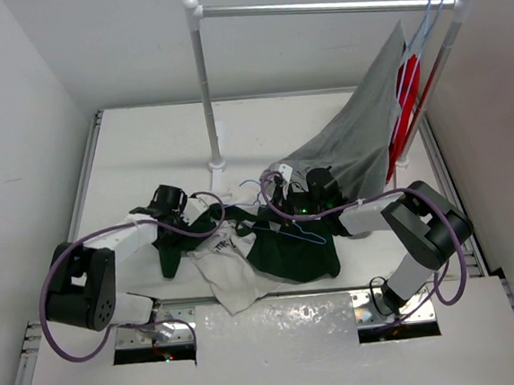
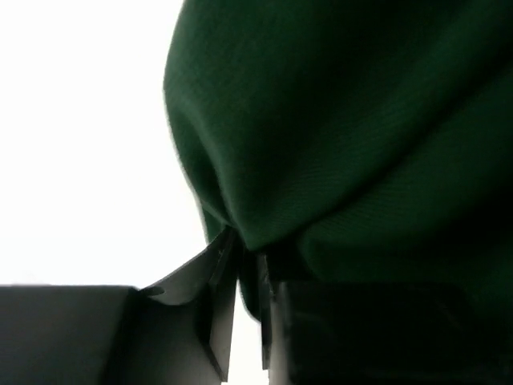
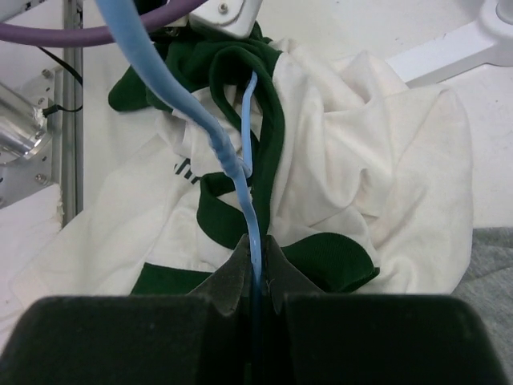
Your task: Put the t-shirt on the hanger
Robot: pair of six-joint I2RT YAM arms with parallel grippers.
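Partway: left jaws clamped on green t-shirt (image 1: pixel 237 275) fabric, right jaws clamped on the light-blue hanger (image 3: pixel 253 233) wire, shirt crumpled on the table (image 1: pixel 144 139) between both jaws, hanger seemingly not yet seated in the shoulders.

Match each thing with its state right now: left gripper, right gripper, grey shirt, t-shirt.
Column one:
1 left gripper
2 right gripper
3 grey shirt
4 t-shirt

Column two:
A hangs from the rail
B shut on the hanger
C crumpled on the table
D shut on the t-shirt

Pairs: 1-D, 2-B, 3-A, 4-C.
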